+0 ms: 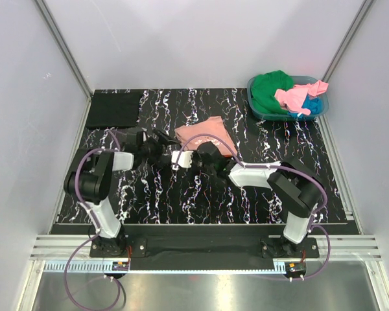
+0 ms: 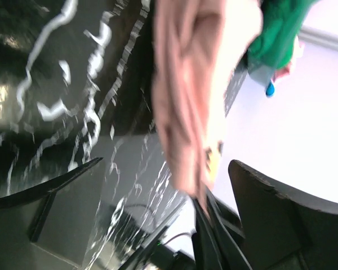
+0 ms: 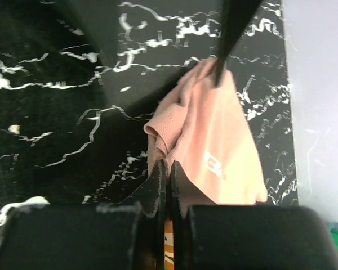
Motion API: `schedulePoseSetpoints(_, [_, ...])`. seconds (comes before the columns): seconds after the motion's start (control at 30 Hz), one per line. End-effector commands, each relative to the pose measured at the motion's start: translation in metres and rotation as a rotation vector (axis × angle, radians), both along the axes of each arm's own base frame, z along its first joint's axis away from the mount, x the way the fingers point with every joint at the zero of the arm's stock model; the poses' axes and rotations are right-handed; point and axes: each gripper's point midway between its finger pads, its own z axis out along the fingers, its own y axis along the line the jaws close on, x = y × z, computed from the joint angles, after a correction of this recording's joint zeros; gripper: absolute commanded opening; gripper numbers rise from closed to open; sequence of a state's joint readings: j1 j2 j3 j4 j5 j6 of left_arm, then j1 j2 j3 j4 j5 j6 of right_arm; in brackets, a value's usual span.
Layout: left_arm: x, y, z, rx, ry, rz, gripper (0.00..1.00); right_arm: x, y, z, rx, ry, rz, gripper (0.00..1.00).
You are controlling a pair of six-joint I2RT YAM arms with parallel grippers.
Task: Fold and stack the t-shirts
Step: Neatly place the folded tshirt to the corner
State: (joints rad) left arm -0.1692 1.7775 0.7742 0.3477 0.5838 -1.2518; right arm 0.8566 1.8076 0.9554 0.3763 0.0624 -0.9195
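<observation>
A dusty salmon-pink t-shirt (image 1: 204,133) lies partly folded at the middle of the black marbled table (image 1: 181,201). My right gripper (image 1: 200,153) (image 3: 168,164) is shut on a bunched edge of this t-shirt (image 3: 214,135), next to its small print (image 3: 213,165). Facing it, my left gripper (image 1: 163,145) (image 2: 166,163) stands wide open. The pink cloth (image 2: 186,107) hangs between its fingers, touching neither. A folded black t-shirt (image 1: 113,109) lies at the back left. Green (image 1: 269,91), bright pink (image 1: 298,97) and blue (image 1: 313,105) t-shirts sit heaped in the basket.
The teal plastic basket (image 1: 258,111) stands at the back right corner. White walls and metal frame posts (image 1: 65,48) close in the table on three sides. Both arms reach in over the middle of the table, their purple cables (image 1: 211,137) looping above it.
</observation>
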Motion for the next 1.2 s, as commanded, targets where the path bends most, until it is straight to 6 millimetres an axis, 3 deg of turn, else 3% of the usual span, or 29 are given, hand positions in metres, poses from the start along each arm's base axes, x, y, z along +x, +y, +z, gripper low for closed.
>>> schedulePoseSetpoints(0.0, [0.024, -0.01, -0.007, -0.025, 0.04, 0.066, 0.97, 0.009, 0.001, 0.044, 0.12, -0.044, -0.03, 0.0])
schedulePoseSetpoints(0.13, [0.036, -0.014, -0.016, -0.002, 0.059, 0.099, 0.98, 0.013, -0.002, 0.056, 0.155, -0.041, -0.04, 0.0])
schedulePoseSetpoints(0.3, [0.056, -0.023, -0.023, -0.021, 0.073, 0.127, 0.99, 0.012, -0.002, 0.051, 0.16, -0.022, -0.034, 0.0])
schedulePoseSetpoints(0.47, [0.06, -0.018, -0.037, -0.021, 0.137, 0.204, 0.98, 0.017, -0.002, 0.059, 0.193, -0.022, -0.045, 0.0])
schedulePoseSetpoints(0.87, [0.076, -0.023, -0.053, 0.055, 0.182, 0.227, 0.86, 0.019, 0.001, 0.071, 0.263, -0.013, -0.07, 0.0])
schedulePoseSetpoints(1.17, [0.082, -0.018, -0.059, 0.101, 0.162, 0.249, 0.78, 0.02, 0.004, 0.067, 0.277, 0.0, -0.068, 0.0])
